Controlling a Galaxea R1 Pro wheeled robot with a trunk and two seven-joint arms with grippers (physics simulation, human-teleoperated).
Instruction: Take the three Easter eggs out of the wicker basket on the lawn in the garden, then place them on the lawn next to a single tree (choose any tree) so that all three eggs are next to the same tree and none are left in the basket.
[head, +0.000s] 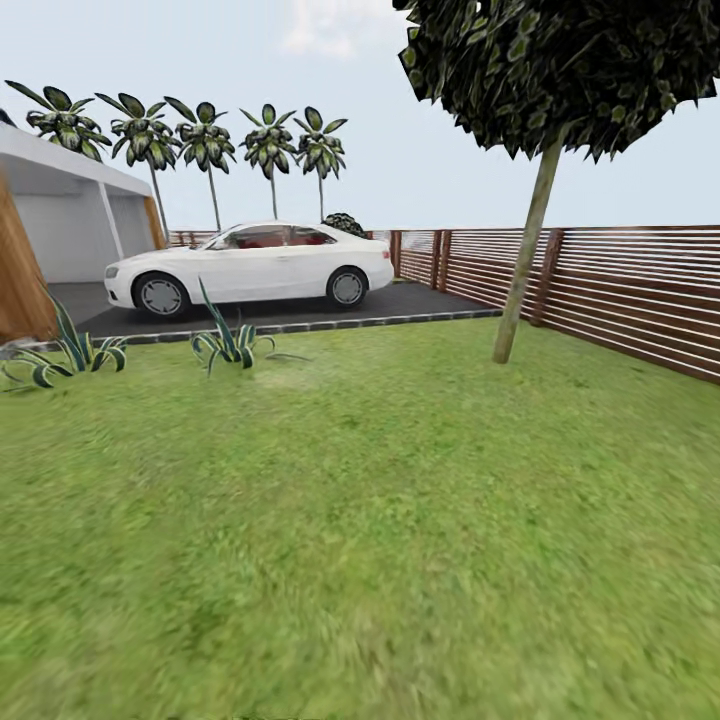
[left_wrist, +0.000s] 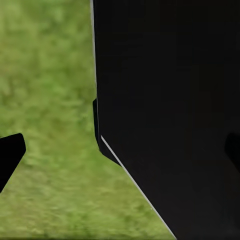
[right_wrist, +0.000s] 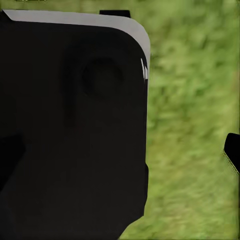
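**A:** So what's out there? The head view counts one leaning tree by the slatted fence, one white car on the driveway, two spiky plants, five palms behind, and the lawn everywhere.

**B:** And the claws? The left wrist view has a dark fingertip over grass beside a big black robot body; the right one's fingertip likewise. Can't tell whether either is apart or together.
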